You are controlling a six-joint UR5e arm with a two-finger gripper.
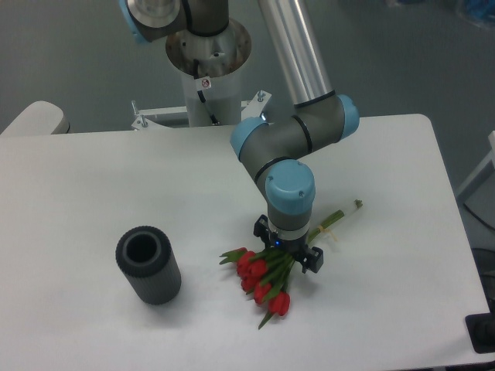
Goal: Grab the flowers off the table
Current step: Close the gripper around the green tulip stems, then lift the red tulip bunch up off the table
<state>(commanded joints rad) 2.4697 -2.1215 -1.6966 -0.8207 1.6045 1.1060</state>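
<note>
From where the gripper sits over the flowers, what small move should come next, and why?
Probably close the jaws. The gripper sits low over the flowers on the table, its two black tips straddling the green stems just behind the red buds. It is still fully open.

Flowers [261, 280] on table [93, 193], vase [148, 264] to their left

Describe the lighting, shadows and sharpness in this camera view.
Fixed camera view: soft, even light on the white rectangular tabletop, no glare; only faint shadows beside the dark grey ribbed cylinder vase and under the red tulip bunch with green stems; the two-finger gripper looks slightly soft, its fingers open.
</note>
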